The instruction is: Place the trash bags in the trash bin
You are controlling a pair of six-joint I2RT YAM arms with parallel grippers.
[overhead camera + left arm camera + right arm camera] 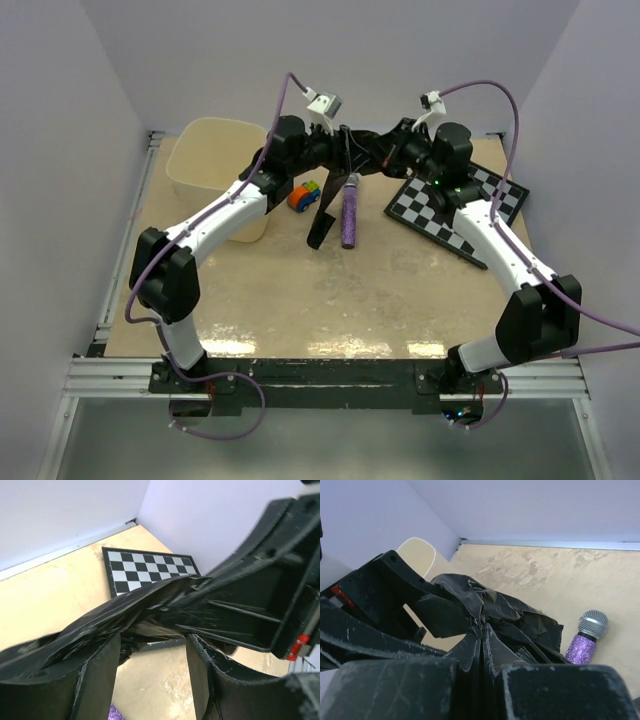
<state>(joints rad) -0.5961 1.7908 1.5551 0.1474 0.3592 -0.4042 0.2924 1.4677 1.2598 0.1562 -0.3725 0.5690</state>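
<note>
- Black bag (490, 605) hangs above the surface (400, 300), outside the cream bin (200, 195), which looks empty.
- Right jaws clamp the bag; left jaws stand apart.
- Nothing binned yet.

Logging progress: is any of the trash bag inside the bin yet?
No; the trash bag hangs over the table beside the trash bin, whose visible inside is bare.
</note>
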